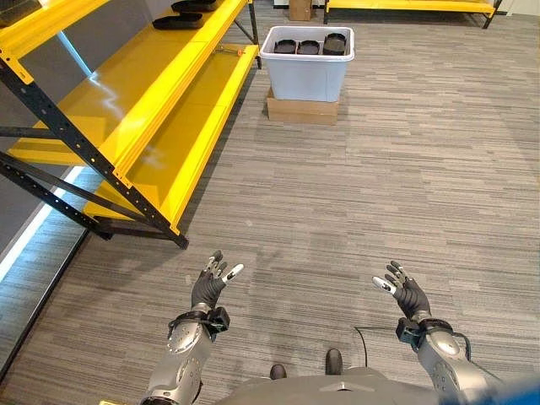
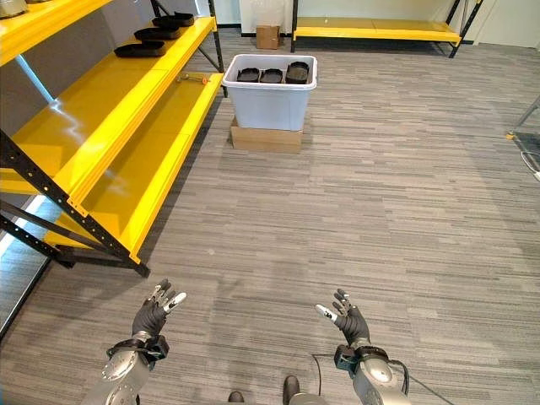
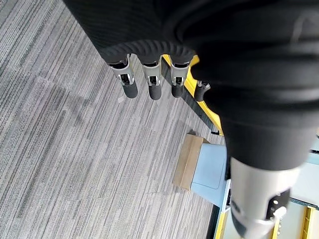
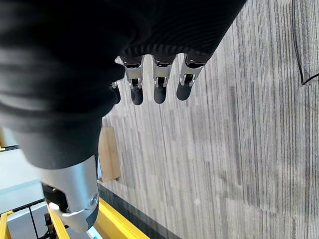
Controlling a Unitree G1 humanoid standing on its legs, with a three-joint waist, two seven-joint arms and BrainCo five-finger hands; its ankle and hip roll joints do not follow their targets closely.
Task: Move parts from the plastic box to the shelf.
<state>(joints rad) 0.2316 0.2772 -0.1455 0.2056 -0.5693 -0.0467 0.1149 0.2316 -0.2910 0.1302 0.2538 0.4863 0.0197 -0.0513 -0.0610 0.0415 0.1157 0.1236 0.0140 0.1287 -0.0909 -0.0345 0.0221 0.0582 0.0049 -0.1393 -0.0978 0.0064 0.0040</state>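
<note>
Left eye view: pale grey plastic box (image 1: 307, 72) at the far end of the floor, standing on a flat cardboard slab (image 1: 302, 109), just beside the end of the yellow shelf (image 1: 152, 93). Inside the box, three black parts (image 1: 309, 45) side by side, tops level with the rim (shallow, dish-like, exact form too small to tell). Three more black parts (image 2: 157, 38) already lying on the upper shelf level, toward its far end, well apart from the box.

Shelf itself: yellow decks on a dark metal frame with diagonal braces, running along the robot's left side. Lower deck glossy, catching a streak of light. Second yellow shelf (image 2: 375, 30) across the back of the room, with a small cardboard carton (image 2: 268, 36) on the floor near it.

Floor (image 1: 380, 194): grey striped carpet throughout.

Left hand (image 1: 208, 286) and right hand (image 1: 407, 294) both raised low in front, well apart from each other and from the box, palms facing inward, fingers straight and slightly spread, holding nothing. Same straight fingers (image 3: 150, 82) seen in the left wrist view, and likewise in the right wrist view.
</note>
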